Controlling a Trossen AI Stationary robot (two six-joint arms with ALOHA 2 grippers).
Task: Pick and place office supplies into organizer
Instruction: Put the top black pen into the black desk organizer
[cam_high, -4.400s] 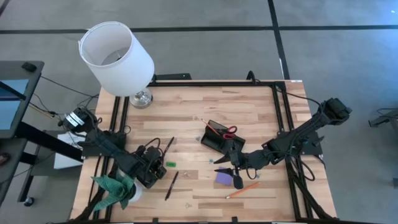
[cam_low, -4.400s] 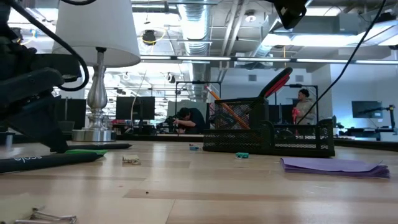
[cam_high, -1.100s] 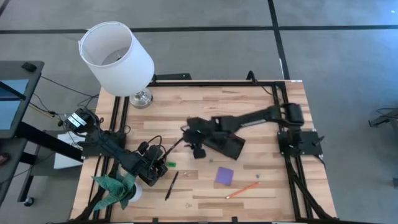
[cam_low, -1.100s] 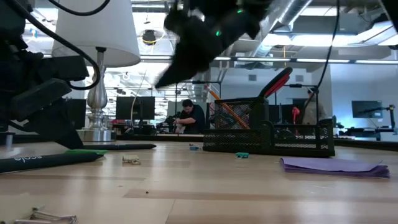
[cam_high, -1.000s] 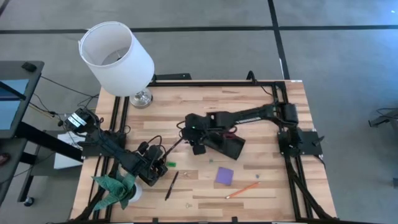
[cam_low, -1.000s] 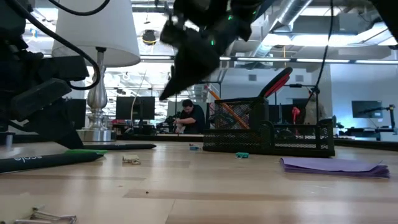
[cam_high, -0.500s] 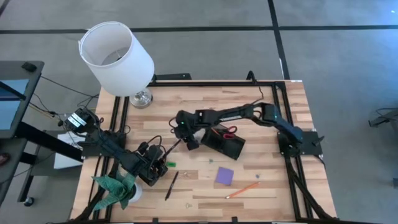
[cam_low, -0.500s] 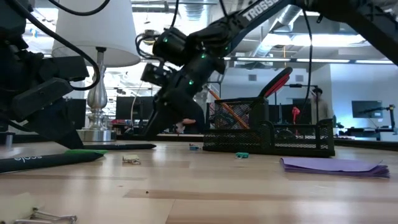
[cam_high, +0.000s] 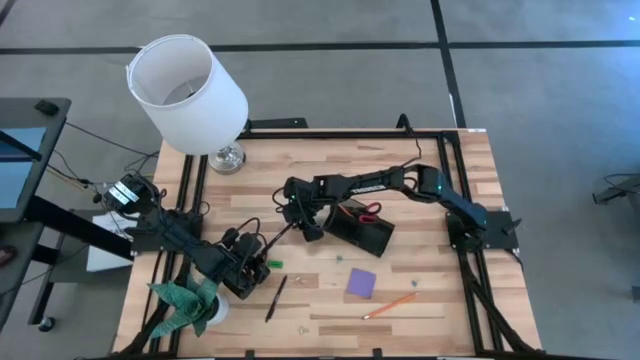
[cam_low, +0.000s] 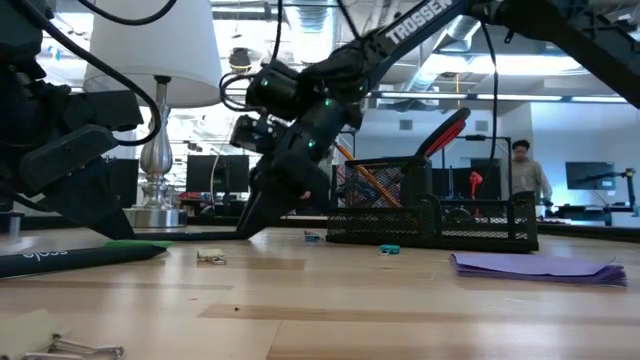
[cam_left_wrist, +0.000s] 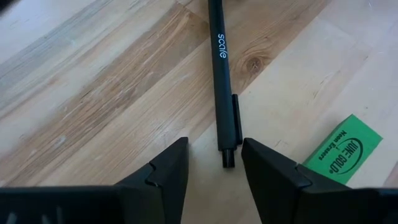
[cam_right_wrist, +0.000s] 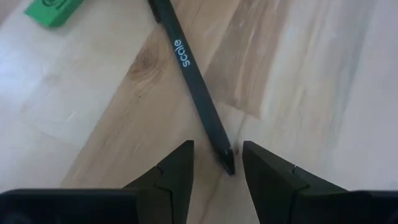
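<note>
You have two dark arms here, both black from end to end. The right arm (cam_high: 385, 183) is made of long thin tubes joined by round knuckles. In the low view you can see white letters printed along its upper tube and a small green light glowing near its wrist (cam_low: 322, 102). Black cables loop loosely beside both arms. The left arm (cam_high: 175, 235) is blocky and black, with a small white-and-black part at its base. Each gripper has two flat black fingers with slanted, pointed tips. You can see this on the left gripper (cam_left_wrist: 214, 163) and on the right gripper (cam_right_wrist: 217, 157).
</note>
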